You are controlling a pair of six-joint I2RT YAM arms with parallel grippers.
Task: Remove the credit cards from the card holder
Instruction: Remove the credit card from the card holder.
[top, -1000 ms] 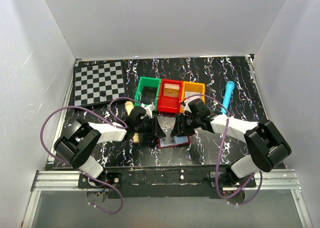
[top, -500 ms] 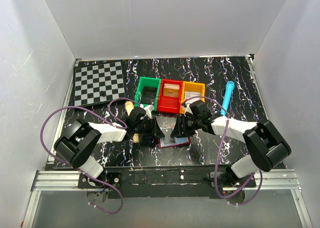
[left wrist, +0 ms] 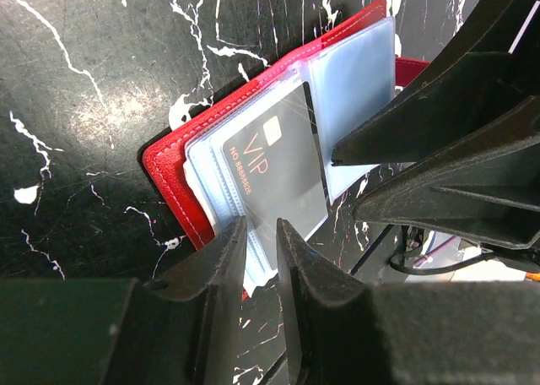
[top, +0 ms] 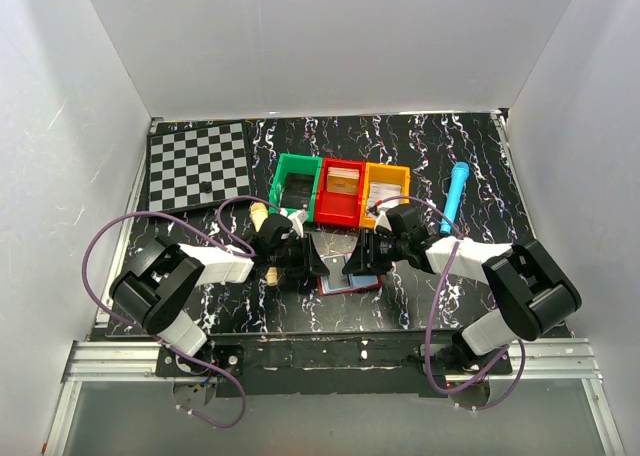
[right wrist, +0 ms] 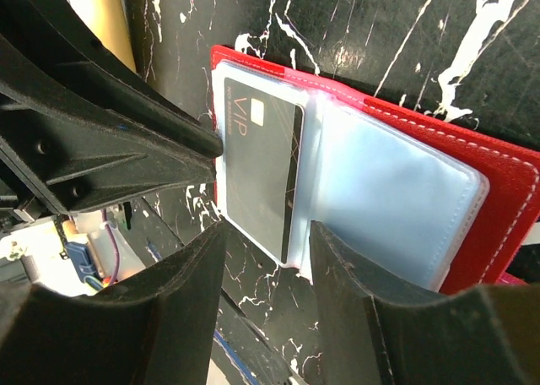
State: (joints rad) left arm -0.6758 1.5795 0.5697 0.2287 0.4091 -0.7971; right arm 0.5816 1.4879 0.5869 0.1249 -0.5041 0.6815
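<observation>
The dark-red card holder (top: 350,284) lies open on the black marble table, its pale-blue clear sleeves up; it also shows in the left wrist view (left wrist: 169,170) and the right wrist view (right wrist: 498,191). A black "VIP" card (left wrist: 270,174) sits inside the left sleeve (right wrist: 257,170). My left gripper (left wrist: 261,225) is nearly shut, its tips pinching the sleeve edge at the holder's left side (top: 318,263). My right gripper (right wrist: 267,233) is open, its fingers straddling the near edge of the sleeve with the card (top: 352,266).
Green (top: 295,181), red (top: 340,191) and orange (top: 385,186) bins stand in a row just behind the grippers. A blue cylinder (top: 456,191) lies at the right. A chessboard (top: 198,164) is at the back left. A long tan stick lies under my left arm.
My right gripper has dropped a little. My left gripper has hardly moved.
</observation>
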